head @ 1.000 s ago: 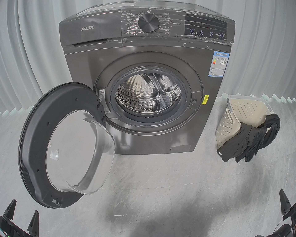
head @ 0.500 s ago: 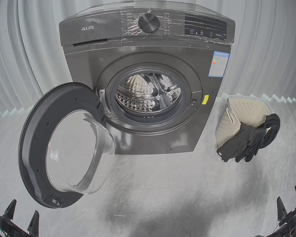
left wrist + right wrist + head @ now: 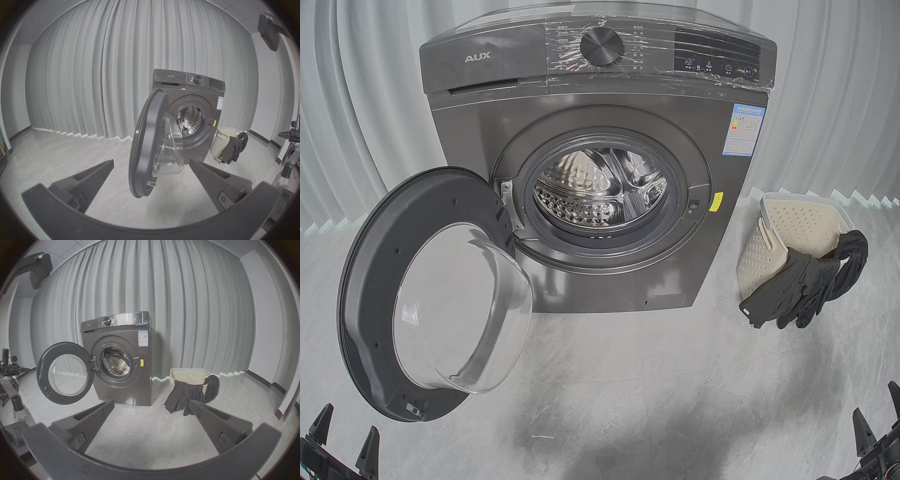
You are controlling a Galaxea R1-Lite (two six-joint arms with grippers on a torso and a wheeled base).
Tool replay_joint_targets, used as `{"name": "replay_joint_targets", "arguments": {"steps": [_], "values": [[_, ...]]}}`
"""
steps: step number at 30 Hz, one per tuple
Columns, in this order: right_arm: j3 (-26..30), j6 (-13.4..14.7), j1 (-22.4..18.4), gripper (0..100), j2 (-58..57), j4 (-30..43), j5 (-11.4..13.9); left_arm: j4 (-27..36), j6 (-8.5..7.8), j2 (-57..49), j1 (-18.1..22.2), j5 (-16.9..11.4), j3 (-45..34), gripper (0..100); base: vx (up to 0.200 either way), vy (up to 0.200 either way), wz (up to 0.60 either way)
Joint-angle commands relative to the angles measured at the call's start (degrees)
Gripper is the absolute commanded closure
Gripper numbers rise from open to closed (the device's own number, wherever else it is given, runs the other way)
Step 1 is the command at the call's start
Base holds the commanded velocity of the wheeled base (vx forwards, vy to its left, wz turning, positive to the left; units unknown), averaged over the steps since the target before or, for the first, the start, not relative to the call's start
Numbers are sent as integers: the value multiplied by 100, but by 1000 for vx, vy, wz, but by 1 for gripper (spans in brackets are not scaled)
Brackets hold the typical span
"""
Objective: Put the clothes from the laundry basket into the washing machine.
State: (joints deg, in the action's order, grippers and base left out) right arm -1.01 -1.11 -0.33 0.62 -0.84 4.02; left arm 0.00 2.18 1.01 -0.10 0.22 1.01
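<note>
A pale grey marbled floor (image 3: 650, 387) runs back to a wall of white pleated curtains (image 3: 362, 94). A dark grey front-loading washing machine (image 3: 481, 131) stands at the centre, its round door (image 3: 375, 262) swung wide open to the left, showing the steel drum (image 3: 594, 187). Just right of the machine sits a cream perforated laundry basket (image 3: 800, 219), with dark clothes (image 3: 800, 287) draped over its front rim. The left gripper (image 3: 349, 420) and right gripper (image 3: 875, 400) sit low at the near corners, well apart from the basket. Each has its fingers spread apart.
</note>
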Motion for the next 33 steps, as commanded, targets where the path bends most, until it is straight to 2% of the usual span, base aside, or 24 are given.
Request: {"name": "replay_joint_targets", "arguments": {"steps": [1,4,33], "values": [[101,93,7,0,-53,110,-297,0,2,-92,1,4,-101,0,0,0,0],[101,111,15,0,-62,84,-306,0,2,-92,1,4,-101,0,0,0,0],[101,93,15,0,-62,84,-297,0,10,-92,1,4,-101,0,0,-200,0]]}}
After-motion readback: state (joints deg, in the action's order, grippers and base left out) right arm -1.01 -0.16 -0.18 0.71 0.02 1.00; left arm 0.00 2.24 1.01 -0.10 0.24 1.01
